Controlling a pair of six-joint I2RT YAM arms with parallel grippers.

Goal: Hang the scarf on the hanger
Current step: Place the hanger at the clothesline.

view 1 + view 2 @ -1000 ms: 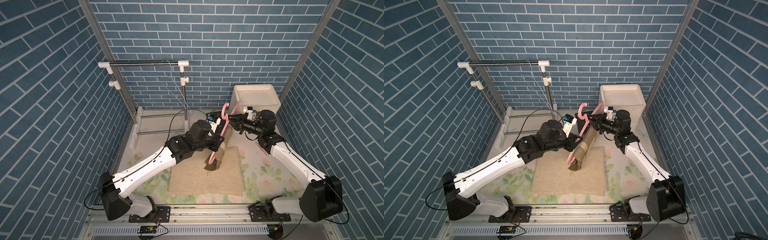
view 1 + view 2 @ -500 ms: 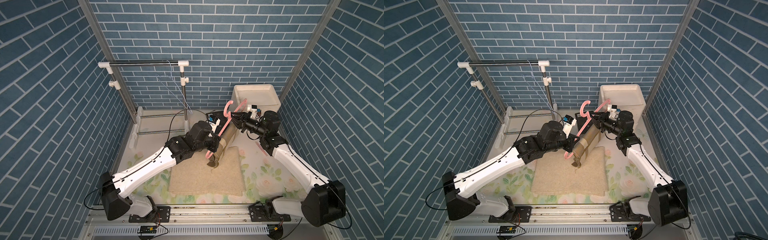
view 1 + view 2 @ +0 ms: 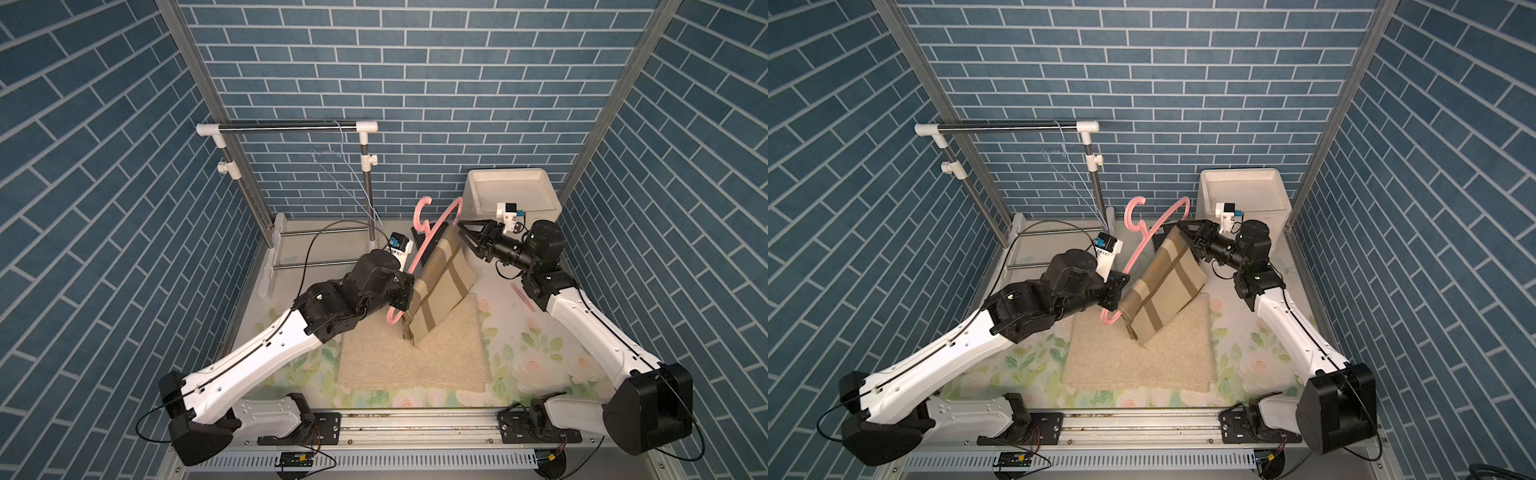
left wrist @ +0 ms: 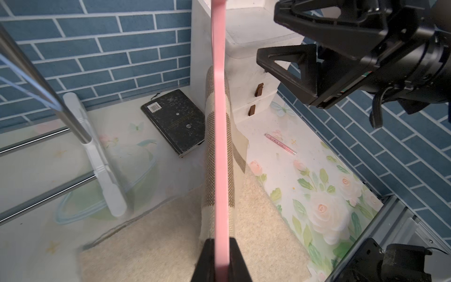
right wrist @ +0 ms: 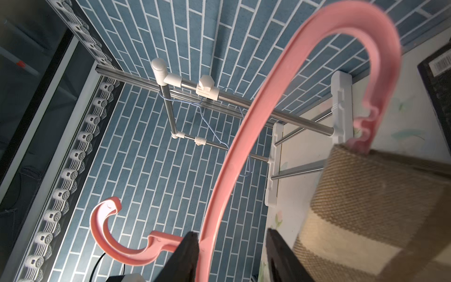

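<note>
Draping looks all but done: the plaid scarf (image 3: pixel 442 286) lies folded over the lower bar of the pink hanger (image 4: pixel 220 146), which is held tilted above the beige mat (image 3: pixel 411 361), hook end high and toward the back wall. The left end effector (image 4: pixel 221 246) is clamped on the hanger's low end, its two fingers pressed to either side of the pink plastic. The right end effector (image 5: pixel 231 234) stands open at the high end, jaws apart with the hanger's arm beyond their tips and gripping neither plastic nor cloth. Whether the scarf's lowest corner touches the mat cannot be told. The step in hand appears to be the release after the scarf has been laid over the bar. The next move probably calls for the right arm to back straight out without snagging the cloth, and for the left to bring the hanger level, since on this slope the scarf could slide toward the low end. As for containers, the white bin (image 3: pixel 471 195) at the back right of the worktop (image 3: pixel 540 353) shows nothing inside in both top views. A black book (image 4: pixel 175 122) lies flat beside the bin.
</note>
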